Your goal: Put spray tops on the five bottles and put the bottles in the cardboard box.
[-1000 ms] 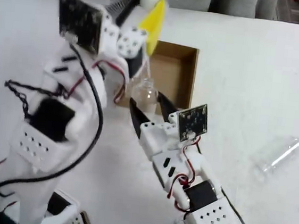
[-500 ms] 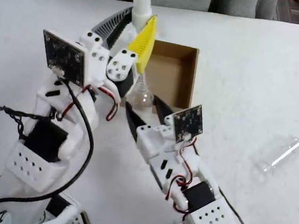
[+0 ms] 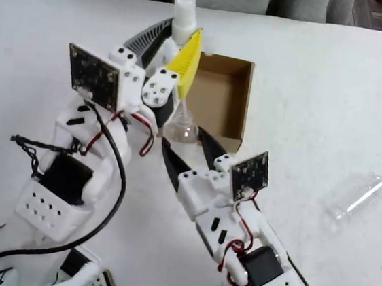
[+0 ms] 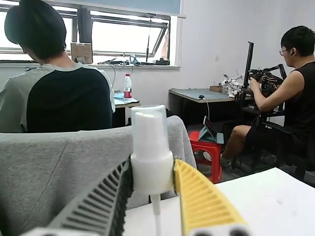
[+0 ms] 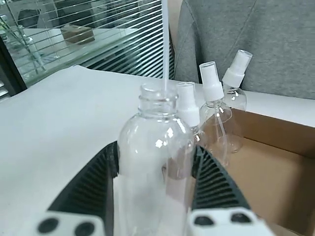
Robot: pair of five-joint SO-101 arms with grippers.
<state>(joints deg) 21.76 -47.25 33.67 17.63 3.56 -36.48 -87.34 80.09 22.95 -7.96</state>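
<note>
No writing, number or sign can be read anywhere: the red label band on the small clear plastic bottle (image 4: 127, 86) on the background desk and the markings on the dark square circuit boards (image 3: 94, 77) are too small to make out.

A spray top (image 3: 185, 9) hangs over the upright bottle (image 3: 181, 125) beside the cardboard box (image 3: 223, 95), with a second bottle (image 3: 359, 196) well apart rightward.

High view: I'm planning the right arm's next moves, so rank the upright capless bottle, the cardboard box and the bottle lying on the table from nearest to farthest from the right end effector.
1. Upright capless bottle: gripped in the right end effector.
2. Cardboard box: just beyond it, mid-table.
3. Lying bottle: far off on the table's right side.
</note>
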